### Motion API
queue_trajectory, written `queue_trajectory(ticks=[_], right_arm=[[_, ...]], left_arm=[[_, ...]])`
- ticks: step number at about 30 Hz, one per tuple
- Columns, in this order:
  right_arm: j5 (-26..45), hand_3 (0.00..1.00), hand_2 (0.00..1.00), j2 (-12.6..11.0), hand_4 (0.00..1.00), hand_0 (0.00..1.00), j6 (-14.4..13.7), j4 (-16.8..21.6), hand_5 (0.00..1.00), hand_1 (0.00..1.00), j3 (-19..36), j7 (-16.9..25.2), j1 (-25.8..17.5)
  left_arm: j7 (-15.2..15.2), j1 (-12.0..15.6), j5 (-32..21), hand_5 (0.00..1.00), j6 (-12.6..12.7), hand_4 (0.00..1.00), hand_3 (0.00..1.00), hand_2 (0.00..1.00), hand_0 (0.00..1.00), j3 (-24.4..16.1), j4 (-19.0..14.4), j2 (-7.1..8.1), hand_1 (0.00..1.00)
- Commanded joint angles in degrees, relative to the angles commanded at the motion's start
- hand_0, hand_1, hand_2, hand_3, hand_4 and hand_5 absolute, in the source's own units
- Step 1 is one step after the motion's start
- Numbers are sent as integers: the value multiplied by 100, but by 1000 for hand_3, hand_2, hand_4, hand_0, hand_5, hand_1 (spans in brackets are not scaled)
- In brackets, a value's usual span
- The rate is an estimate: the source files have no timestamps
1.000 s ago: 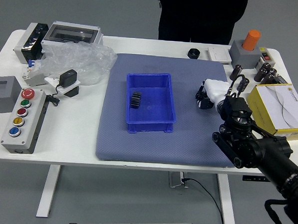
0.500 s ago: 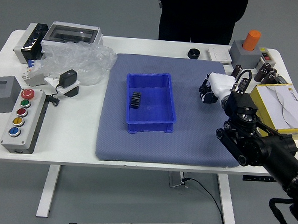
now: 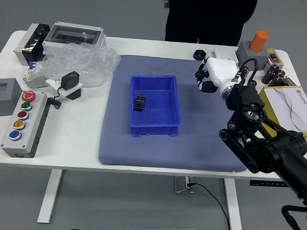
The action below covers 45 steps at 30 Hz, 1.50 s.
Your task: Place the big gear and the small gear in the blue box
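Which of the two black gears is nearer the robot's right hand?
The gear held in the right hand; the other gear lies inside the blue box.

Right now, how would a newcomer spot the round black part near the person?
Find the grey-blue mat on the white table. At its far edge, beyond the robot's right hand, sits the short round black part; the ribbed black piece lies inside the open blue plastic box.

Blue box sits open side up, black ridged gear inside near left wall. Another part, black, round, lies near tabletop's far edge.
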Motion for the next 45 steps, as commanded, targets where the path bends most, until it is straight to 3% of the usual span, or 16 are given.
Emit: queue_trajectory(ticks=[8,17,18,22,23,27,29,30,38,45], right_arm=[[-26,549,439,205,553,632,78,719,195,445,-211,-114,-68],[90,550,442,450,552,632,131,905,196,446,-458,-137,-239],[105,583,483,464,589,626,141,909,249,459,-463,-135,-255],[246,583,483,519,589,626,253,893,249,459,-469,-135,-311],[286,685,603,528,767,563,300,888,463,489,-464,-142,-319],[468,685,603,552,767,563,540,859,463,489,-407,-195,-340],[531,685,603,547,767,563,644,857,463,489,-370,-215,-342],[555,949,788,543,903,686,688,859,592,645,-352,-223,-342],[608,969,814,449,930,719,980,1070,626,673,-167,-334,-376],[989,945,801,56,931,719,773,1691,634,669,383,-246,-774]], left_arm=[[9,20,33,279,-4,701,849,813,841,-16,0,6,806],[16,40,85,280,-13,701,849,813,841,-38,0,6,806],[18,44,88,279,-14,700,849,813,841,-38,0,7,806],[23,58,105,279,-17,700,849,813,841,-41,0,9,806],[23,59,110,278,-18,700,849,813,841,-43,0,9,806],[20,55,132,278,-23,700,849,813,841,-55,0,7,806],[20,55,133,278,-23,700,849,813,841,-56,0,8,806],[20,55,133,279,-23,699,848,813,841,-56,0,8,807],[22,66,90,279,-16,700,849,813,841,-32,0,7,804],[12,60,48,278,-9,700,848,813,841,-15,0,3,806]])
